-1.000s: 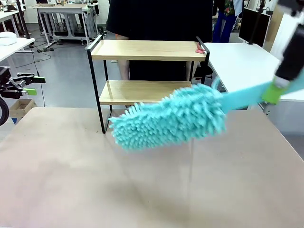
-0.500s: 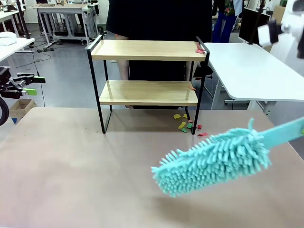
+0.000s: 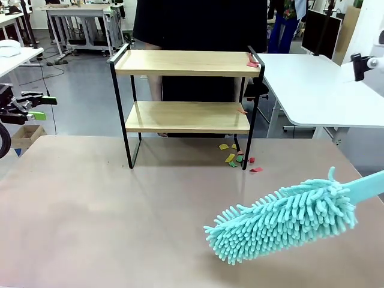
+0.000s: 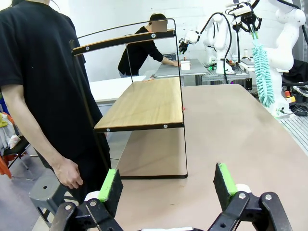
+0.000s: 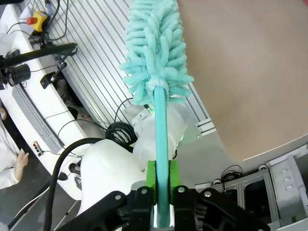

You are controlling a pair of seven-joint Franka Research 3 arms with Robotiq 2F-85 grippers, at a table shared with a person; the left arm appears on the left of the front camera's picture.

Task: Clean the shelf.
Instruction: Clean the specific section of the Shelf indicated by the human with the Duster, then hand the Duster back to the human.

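The shelf [image 3: 187,99], a 2-tier rack of light wooden boards in a black frame, stood at the far edge of the desk [image 3: 108,222], in front of a person in black [image 3: 201,24]. Coloured paper scraps [image 3: 237,159] lay on the desk beside the rack's right leg, and 1 red scrap [image 3: 252,61] rested at the right end of the top board. The right gripper [image 5: 161,185] was pressed together, pinching the handle of a turquoise chenille duster [image 3: 282,219], whose head hovered over the desk's near right corner. The left gripper [image 4: 168,185] stood spread and empty, facing the shelf's end.
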